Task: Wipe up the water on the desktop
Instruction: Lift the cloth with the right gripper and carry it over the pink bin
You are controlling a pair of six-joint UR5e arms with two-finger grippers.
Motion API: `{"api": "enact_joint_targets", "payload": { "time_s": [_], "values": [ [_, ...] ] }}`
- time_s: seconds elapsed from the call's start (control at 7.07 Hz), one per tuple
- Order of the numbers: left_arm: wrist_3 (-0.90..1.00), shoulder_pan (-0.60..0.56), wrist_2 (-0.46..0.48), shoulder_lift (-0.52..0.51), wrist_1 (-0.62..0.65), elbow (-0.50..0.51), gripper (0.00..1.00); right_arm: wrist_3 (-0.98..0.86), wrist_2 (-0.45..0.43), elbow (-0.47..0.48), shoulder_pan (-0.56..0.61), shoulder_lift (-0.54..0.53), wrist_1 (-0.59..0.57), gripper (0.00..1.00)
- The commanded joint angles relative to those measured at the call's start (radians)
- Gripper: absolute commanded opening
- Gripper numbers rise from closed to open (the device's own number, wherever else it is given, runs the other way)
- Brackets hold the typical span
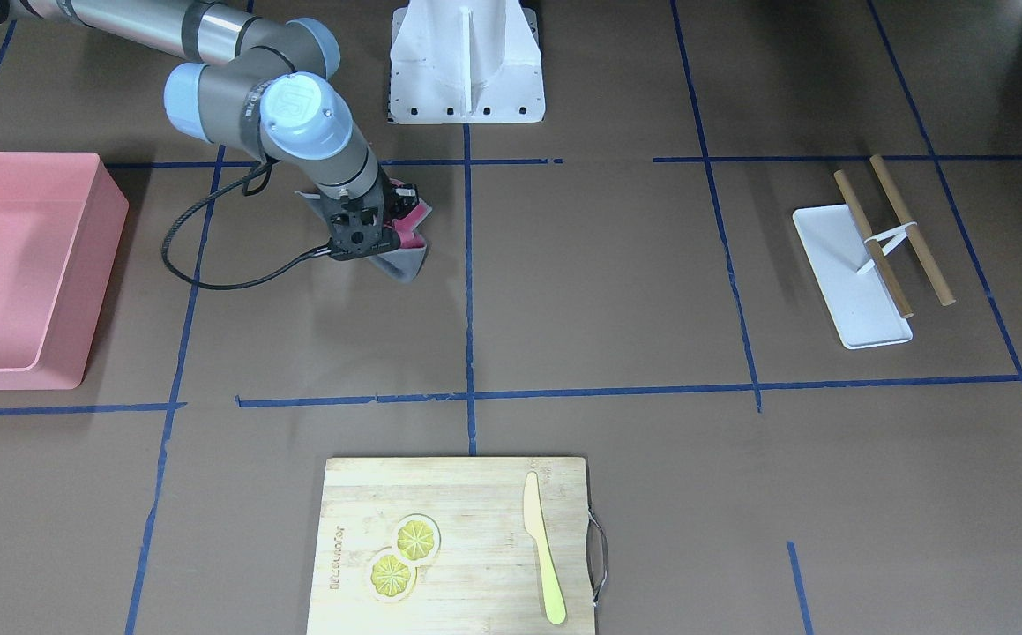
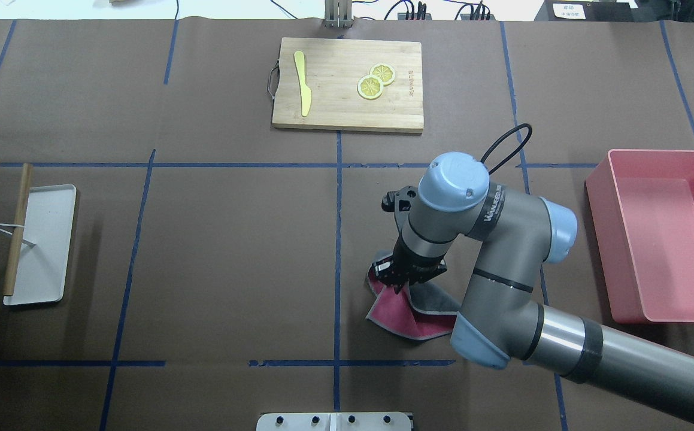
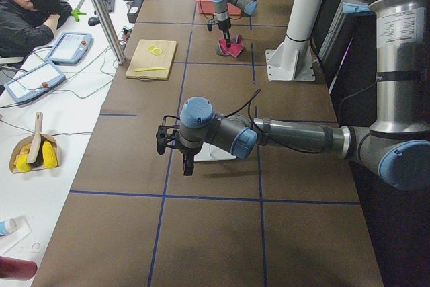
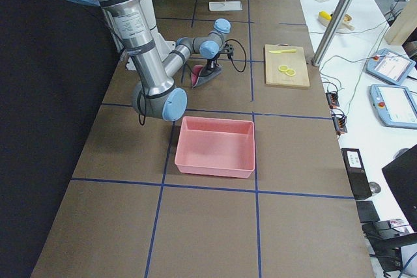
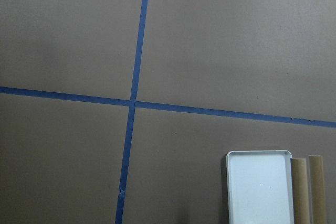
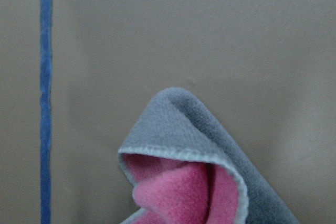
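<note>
Brown taped worktop (image 2: 233, 251) | right claw (image 2: 396, 282) clenched on pink-grey cloth (image 2: 409, 320), tips hidden in its folds; cloth's lower end on worktop beside centre tape line | left claw (image 3: 187, 166) hovers near white tray (image 5: 260, 187), tray cut off in wrist view; grip: wide open, empty

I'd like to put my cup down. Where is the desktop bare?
The rectangle between the white tray and the central blue tape line is bare desktop. It is crowded where the right gripper holds the cloth, its arm filling the gap to the pink bin.

Grey right arm (image 1: 237, 97) bears pale-blue caps (image 1: 317, 116), black cable (image 1: 165, 251), seemingly a logo (image 1: 295, 94).
</note>
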Motion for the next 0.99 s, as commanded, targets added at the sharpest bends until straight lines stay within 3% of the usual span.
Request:
{"api": "enact_joint_targets", "payload": {
  "time_s": [0.0,0.42,0.57,0.85],
  "values": [
    [-0.001,0.0,-0.002,0.0,0.0,-0.005,1.0,-0.007,-0.027,-0.005,0.089,-0.035,-0.001,0.02],
    [0.001,0.0,-0.002,0.003,-0.002,-0.008,1.0,-0.007,-0.013,0.021,0.241,-0.036,-0.015,0.02],
    [0.001,0.0,0.0,0.003,-0.002,-0.002,1.0,-0.01,-0.005,0.091,0.295,-0.039,-0.085,0.01],
    [0.077,0.0,0.0,0.006,0.009,0.024,1.0,-0.072,-0.007,0.284,0.358,-0.039,-0.37,0.01]
  ]
}}
